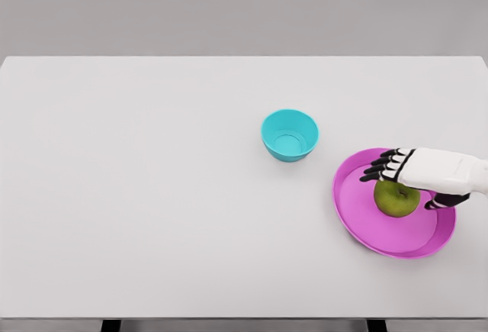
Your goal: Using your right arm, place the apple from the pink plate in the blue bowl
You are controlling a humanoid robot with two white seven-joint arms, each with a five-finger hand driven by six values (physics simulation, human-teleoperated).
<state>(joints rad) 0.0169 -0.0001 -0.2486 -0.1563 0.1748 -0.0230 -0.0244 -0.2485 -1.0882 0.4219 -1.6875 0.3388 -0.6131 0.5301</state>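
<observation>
We see a white table [152,195] filling most of the view, its top matte and evenly lit, with only soft shadows on it. Beyond the table's far edge we find a plain grey wall [229,4], featureless and slightly lighter toward the middle. Below the table's near edge we make out two dark supports [111,325], one toward the left and one toward the right, set against a grey strip of floor.
</observation>
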